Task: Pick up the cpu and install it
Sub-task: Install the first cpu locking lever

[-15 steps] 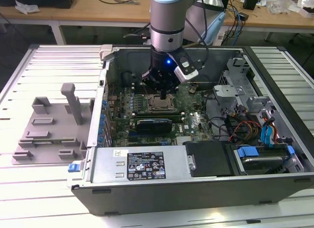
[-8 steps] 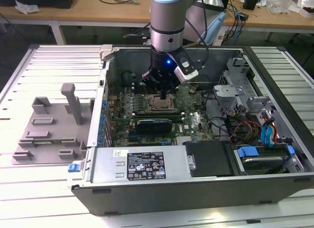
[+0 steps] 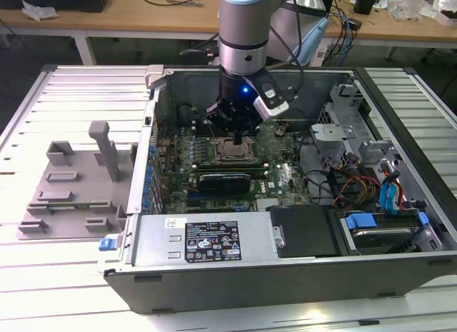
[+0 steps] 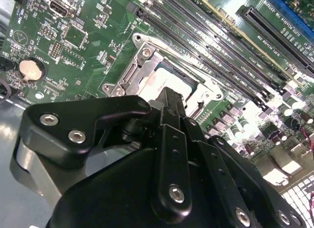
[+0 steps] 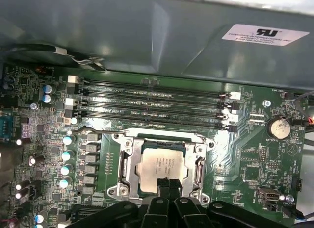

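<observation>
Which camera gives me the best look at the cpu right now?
The first wrist view: the cpu lies nearly face-on in its socket. The second wrist view shows it slanted, partly behind the hand. The exterior view shows it small, beneath the hand.

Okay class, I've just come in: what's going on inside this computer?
A robot arm reaches its gripper down into an open computer case, directly over the motherboard. The cpu lies flat inside the socket frame, silver top up, and the gripper's tip sits at one edge of the chip. Whether it is touching the chip cannot be told.
</observation>
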